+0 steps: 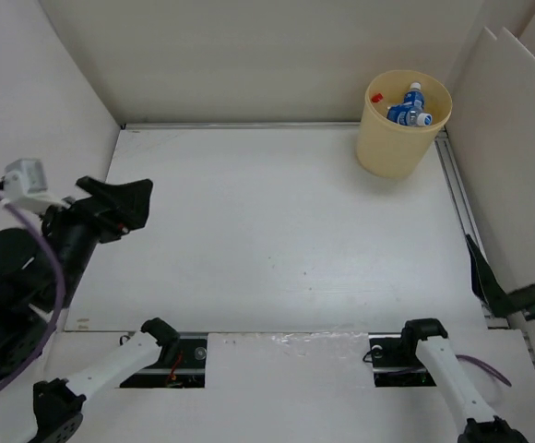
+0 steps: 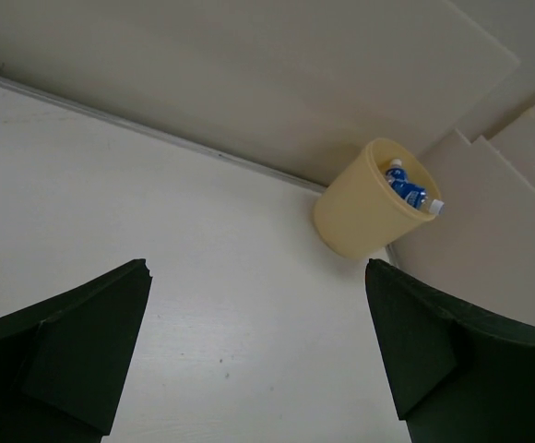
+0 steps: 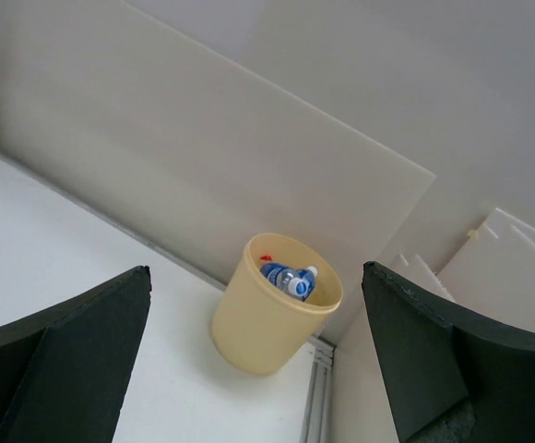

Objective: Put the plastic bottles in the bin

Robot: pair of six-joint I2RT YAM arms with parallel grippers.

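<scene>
1. 2 times over, found jaws spread wide and holding nothing: on the left gripper (image 2: pixel 256 305) and on the right gripper (image 3: pixel 254 305).
2. Saw only air and pale surface between each pair of dark fingers (image 2: pixel 83 351); touched nothing with either.
3. From the top view, found the left gripper above the left edge of the table (image 1: pixel 277 221) and the right gripper out at the right edge, well apart from each other and from the bin.
4. Located the bin (image 1: pixel 392 152) upright in the far right corner of the table, just beside the back wall (image 1: pixel 249 55).
5. Made out the plastic bottles (image 1: pixel 408 109) inside the bin: 2 with blue labels and white caps lying against each other, plus 1 red cap (image 1: pixel 375 97) close to the rim. Could not count any lying lower down, hidden by the bin's wall and by the 2 on top.
6. Spotted 0 bottles on the table in any of the 3 views.
7. Judged the task done or all but done: nothing visibly left to pick up.
</scene>
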